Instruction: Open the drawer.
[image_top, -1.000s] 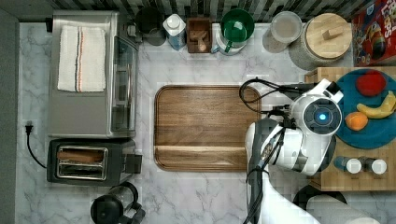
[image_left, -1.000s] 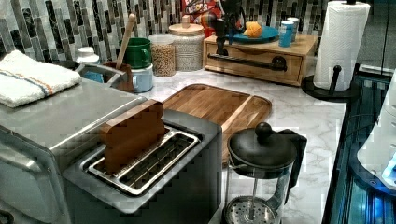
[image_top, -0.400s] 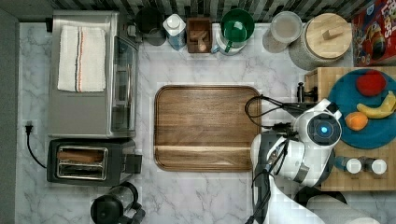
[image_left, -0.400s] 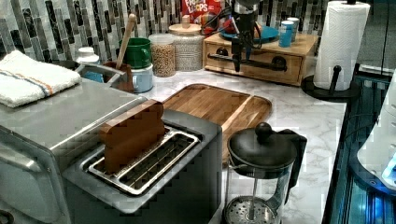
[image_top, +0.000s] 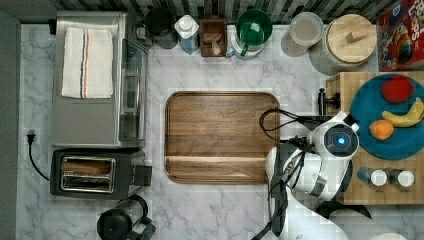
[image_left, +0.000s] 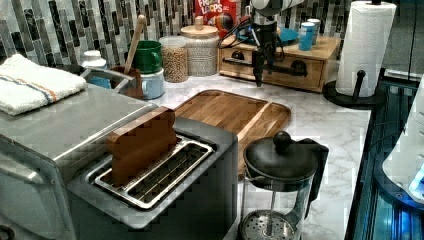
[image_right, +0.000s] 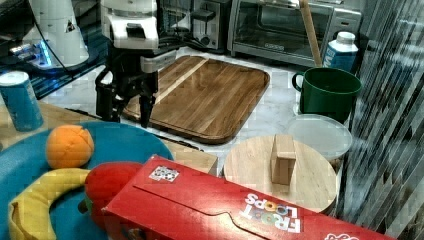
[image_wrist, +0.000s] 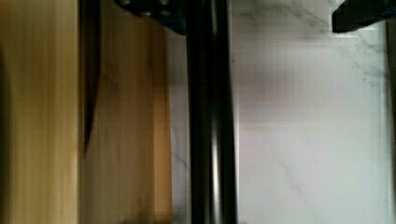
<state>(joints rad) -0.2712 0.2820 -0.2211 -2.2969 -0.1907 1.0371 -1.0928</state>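
The drawer (image_left: 280, 70) is a light wooden box at the left view's back right, and its front looks flush with the box. A long black bar handle (image_left: 235, 61) runs across the front. My gripper (image_left: 258, 80) points straight down in front of that handle. In the right view the gripper (image_right: 123, 119) is open, fingers spread beside the box's edge. The wrist view has the handle (image_wrist: 208, 121) passing between the two fingers (image_wrist: 154, 11), close to one of them, with the wooden drawer front (image_wrist: 126, 116) beside it.
A dark walnut board (image_top: 220, 136) lies on the marble counter beside the drawer. A blue plate (image_top: 400, 145) with fruit sits on the drawer box. A paper towel roll (image_left: 362, 47), jars (image_left: 202, 50), toaster (image_left: 150, 185) and French press (image_left: 277, 185) stand around.
The gripper has come down from above the box to hang in front of the handle. In the top view the wrist has shifted toward the top view's bottom.
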